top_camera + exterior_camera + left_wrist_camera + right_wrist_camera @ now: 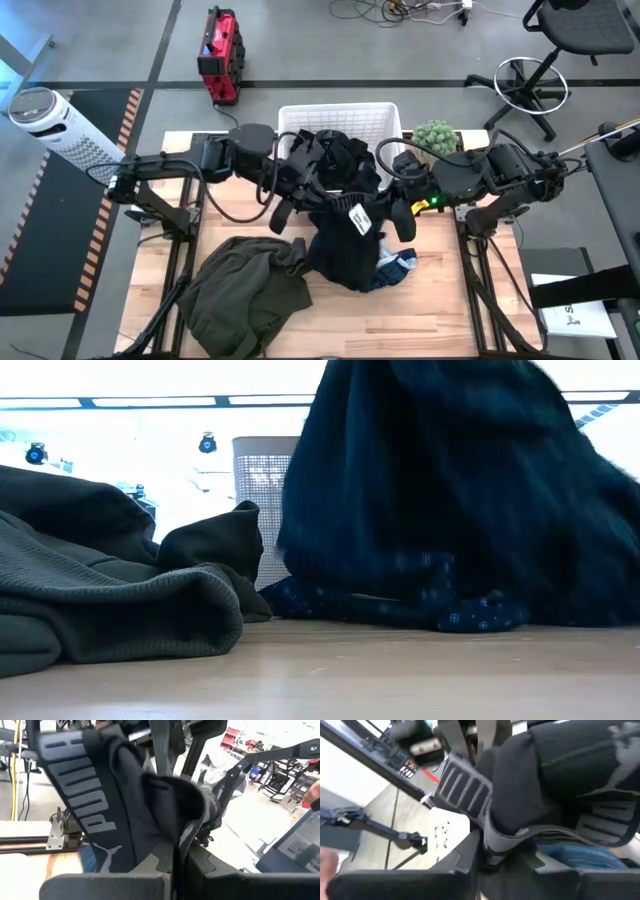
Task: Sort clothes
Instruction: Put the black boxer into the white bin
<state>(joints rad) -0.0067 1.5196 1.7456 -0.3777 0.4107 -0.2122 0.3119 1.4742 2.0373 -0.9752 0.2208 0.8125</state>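
Olive-grey top (245,290) lies crumpled on the table (440,310) at the near left corner, reaching to the near edge. In the low view its ribbed folds (110,600) fill the left foreground, flat on the wood.

Navy patterned piece (395,268) with light blue lining sits on the table just right of centre, partly under the hanging black cloth. Low view shows its dotted hem (470,615) touching the tabletop.

Black garment (345,235) is lifted over the middle of the table, held between the two arms, its lower end draping down to the table. A white tag (359,218) hangs on its front. Low view: dark mass (450,490) hangs from above, covering the right half of the frame.

Left gripper (300,190), toward the far edge left of centre: fingers pressed together, pinching the black garment. Left wrist view shows the waistband with grey lettering (90,795) bunched at the fingers.

Right gripper (400,205), right of centre: a fold of the black garment (530,795) lies between its fingers; cannot tell whether the fingers are clamping or loosening.

White lattice basket (385,118) stands at the far edge, centre, with more black clothing (340,150) in it. A green plant (436,136) stands just right of the basket.
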